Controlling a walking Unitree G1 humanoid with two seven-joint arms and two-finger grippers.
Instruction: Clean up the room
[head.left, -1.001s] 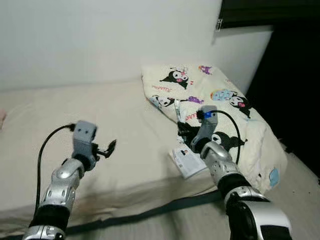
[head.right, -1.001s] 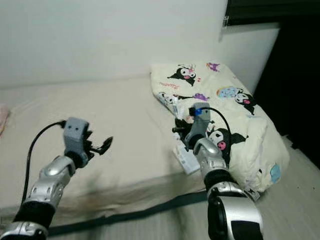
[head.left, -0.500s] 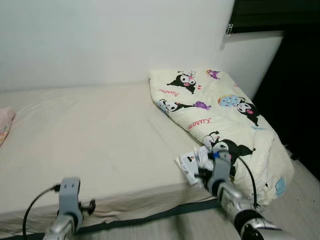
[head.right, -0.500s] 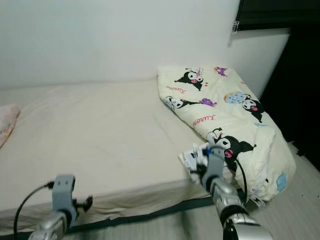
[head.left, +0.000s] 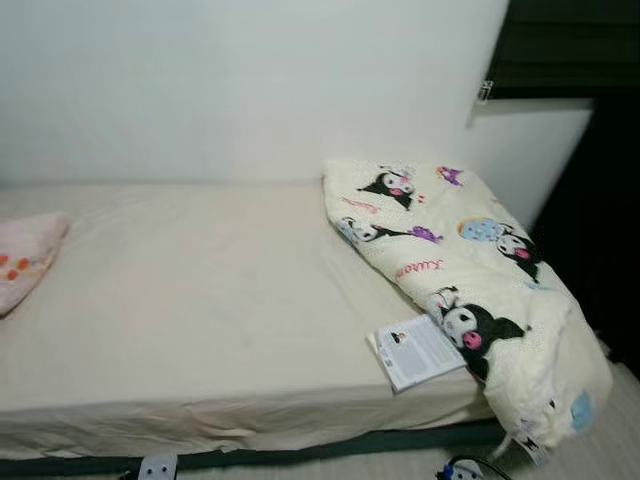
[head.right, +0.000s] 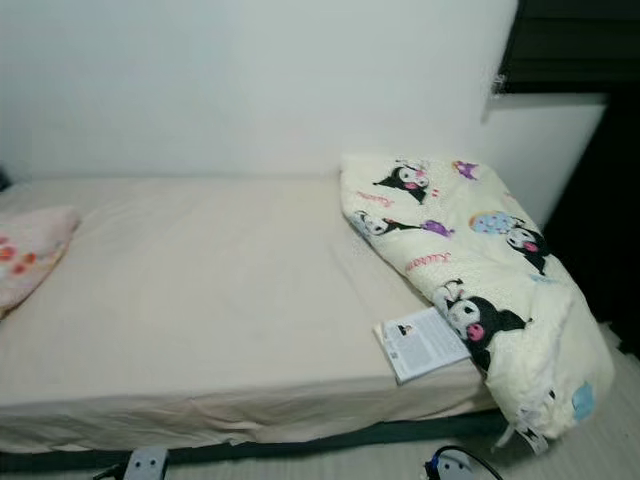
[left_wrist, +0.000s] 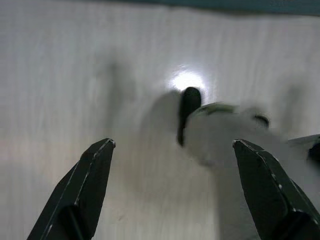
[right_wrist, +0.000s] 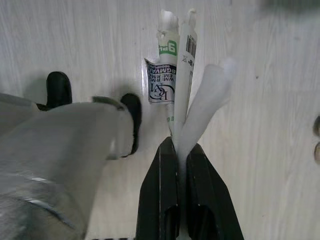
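A bed with a cream sheet (head.left: 200, 290) fills the eye views. A cartoon-print blanket (head.left: 470, 260) lies bunched on its right end and hangs over the corner. A white booklet (head.left: 418, 352) rests at the bed's front edge against the blanket. Both arms hang low by the floor. My right gripper (right_wrist: 181, 145) is shut on a crumpled white paper wrapper (right_wrist: 182, 60) with a green tag and a barcode. My left gripper (left_wrist: 172, 144) is open above the pale wood floor, holding nothing.
A pink pillow (head.left: 25, 260) lies at the bed's left end. A white wall runs behind the bed, with a dark opening (head.left: 600, 250) at the right. Pale wood floor (head.right: 620, 420) lies before the bed. My own pale feet (left_wrist: 220, 135) show below the grippers.
Both arms have dropped from above the bed to near the floor. The camera has swung to the left, so more of the bed's left side and of the pillow now shows.
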